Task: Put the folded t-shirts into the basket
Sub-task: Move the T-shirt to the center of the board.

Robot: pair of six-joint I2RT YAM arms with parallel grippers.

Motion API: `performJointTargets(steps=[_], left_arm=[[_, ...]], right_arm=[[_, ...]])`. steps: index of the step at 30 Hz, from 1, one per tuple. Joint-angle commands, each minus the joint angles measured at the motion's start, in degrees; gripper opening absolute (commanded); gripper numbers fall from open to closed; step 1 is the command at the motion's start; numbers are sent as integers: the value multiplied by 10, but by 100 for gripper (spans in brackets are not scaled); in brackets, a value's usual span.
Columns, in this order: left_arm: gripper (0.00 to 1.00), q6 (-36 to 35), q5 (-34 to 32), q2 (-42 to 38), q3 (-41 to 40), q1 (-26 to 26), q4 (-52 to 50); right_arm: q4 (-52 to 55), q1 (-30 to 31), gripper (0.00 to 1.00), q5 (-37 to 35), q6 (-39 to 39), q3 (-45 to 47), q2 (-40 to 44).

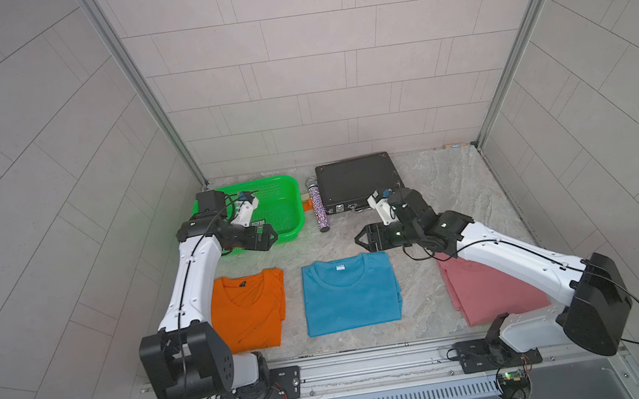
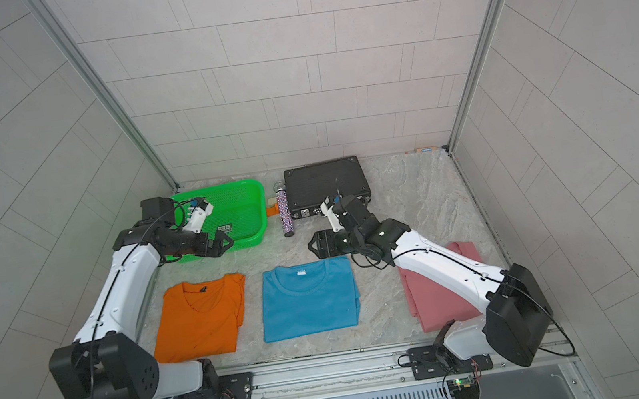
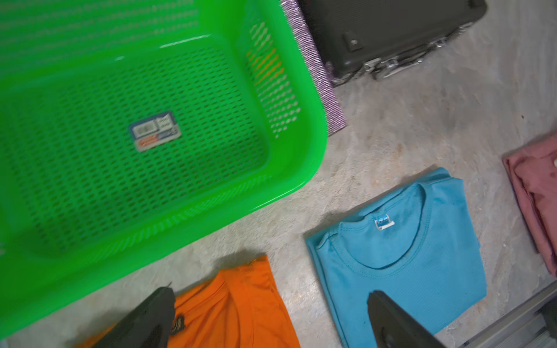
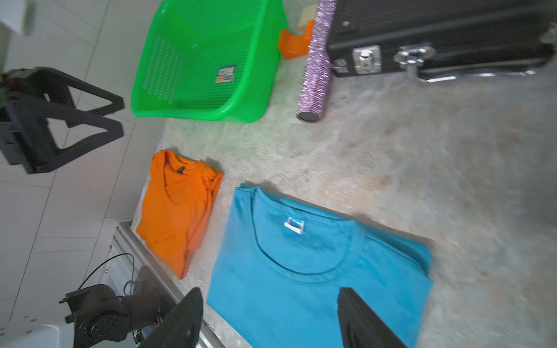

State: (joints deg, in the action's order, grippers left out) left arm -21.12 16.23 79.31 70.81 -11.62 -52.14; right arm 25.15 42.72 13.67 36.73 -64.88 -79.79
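Note:
Three folded t-shirts lie in a row near the table's front: orange [image 1: 248, 310], sky blue [image 1: 349, 295] and dusty pink [image 1: 489, 291], the pink one partly hidden under my right arm. The green mesh basket [image 1: 248, 182] stands empty at the back left. My left gripper [image 1: 268, 238] hovers open over the basket's near edge, above the orange tee's collar end [image 3: 241, 301]. My right gripper [image 1: 359, 241] is open with nothing between its fingers and hangs just behind the blue tee [image 4: 301, 271], pointing left. In both wrist views the fingers [image 4: 355, 310] stand wide apart.
A flat black briefcase [image 1: 357, 181] with metal latches lies at the back, right of the basket. A glittery purple tube [image 1: 318, 209] and a small orange piece [image 1: 306, 204] sit between them. A metal rail [image 1: 372, 359] runs along the front edge.

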Motion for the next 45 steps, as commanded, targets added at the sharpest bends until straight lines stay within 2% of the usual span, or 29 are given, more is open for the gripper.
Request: performJointTargets(steps=[1,5,8,12,15,18,25,32,35,37,42,45], left_arm=[[100,6,4,-3,14,-80,-87],[100,-17,-9,-19,-5,-199,-101],[100,-36,-40,-28,-37,-253,-88],[100,-48,-100,-25,-85,-297,-44],[100,-53,-127,-4,-120,-310,-3],[100,-51,-139,19,-145,-313,31],[100,-50,-136,54,-173,-314,58],[100,-63,-121,36,-182,-314,58],[100,-71,-117,14,-181,-314,58],[100,-80,-113,4,-181,-314,57],[100,-92,-109,2,-181,-314,52],[100,-94,-102,7,-181,-314,50]], right_arm=[[-33,53,73,-40,12,-48,-54],[-61,115,73,-71,17,-110,-145],[-35,150,76,-73,8,-196,-236],[21,177,76,-63,-4,-295,-341],[64,179,76,-55,-3,-367,-407],[119,189,75,-80,0,-440,-475],[233,203,67,-88,-5,-621,-613],[353,226,65,-173,-56,-778,-693],[389,239,69,-246,-72,-770,-653],[399,240,70,-267,-70,-729,-613],[398,224,69,-299,-49,-548,-487],[374,214,72,-272,-28,-415,-404]])
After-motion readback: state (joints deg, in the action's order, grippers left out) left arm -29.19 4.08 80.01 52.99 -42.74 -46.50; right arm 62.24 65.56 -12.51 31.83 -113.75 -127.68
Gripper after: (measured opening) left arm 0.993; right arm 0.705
